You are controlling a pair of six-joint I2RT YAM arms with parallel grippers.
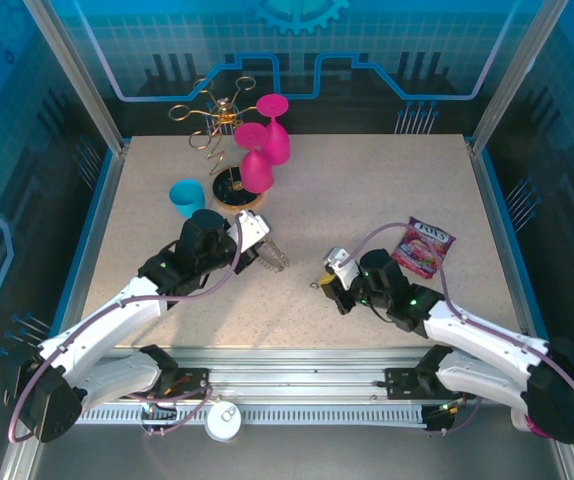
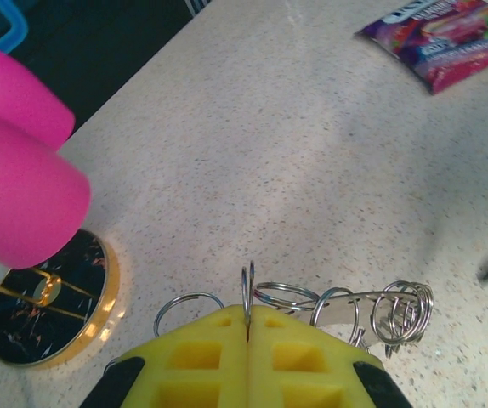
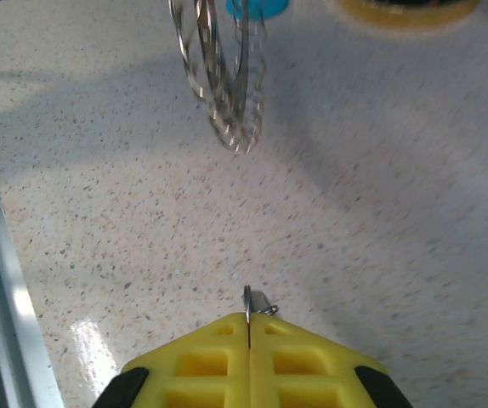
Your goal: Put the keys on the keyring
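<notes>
Left gripper (image 2: 248,319) was clamped on the keyring (image 2: 401,310) at the table's (image 1: 367,190) middle. Right gripper (image 3: 248,319) was shut on a small metal piece, likely the keys (image 3: 261,303), nearby. Aligning edge-on, slowly, seemed wisest.

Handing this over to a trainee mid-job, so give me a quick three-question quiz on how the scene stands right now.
1. True or false: the left gripper is shut on a bunch of silvery rings.
2. In the top view, what lies on the table just right of the right gripper? A) a blue cup B) a packet C) a pink goblet
3. What is pinched at the tip of the right gripper?

Key
1. True.
2. B.
3. A small silvery metal piece, apparently a little ring; it is too small to tell more.
</notes>
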